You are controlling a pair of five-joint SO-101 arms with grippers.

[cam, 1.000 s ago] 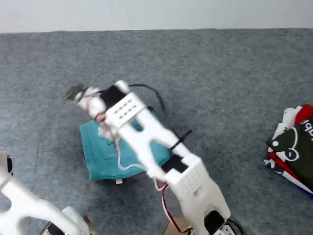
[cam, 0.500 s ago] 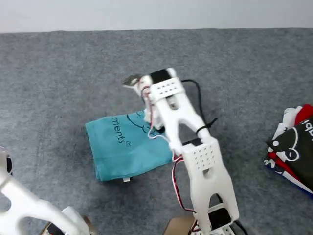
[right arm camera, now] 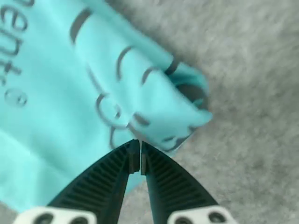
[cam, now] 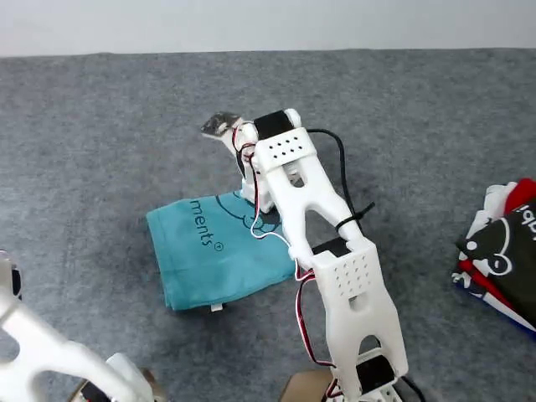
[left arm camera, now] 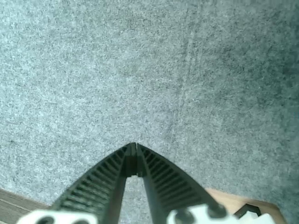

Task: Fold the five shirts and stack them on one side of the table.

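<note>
A folded teal shirt [cam: 218, 251] with dark print lies flat on the grey mat [cam: 402, 126], left of the middle. My right arm [cam: 293, 167] stretches from the near edge over the shirt's far right corner. In the right wrist view my right gripper [right arm camera: 135, 142] is shut and empty, its tips just above that corner of the teal shirt [right arm camera: 70, 116]. My left arm [cam: 42, 352] sits at the near left corner. My left gripper [left arm camera: 135, 145] is shut on nothing over bare mat [left arm camera: 149, 70].
A pile of shirts [cam: 502, 251] in black, red, white and blue lies at the right edge of the mat. A wooden table edge [left arm camera: 233, 198] shows below the left gripper. A pale wall [cam: 268, 25] runs behind the far edge.
My right arm has swung from the shirt's far left side to its far right corner, uncovering the shirt. The left arm has stayed put.
</note>
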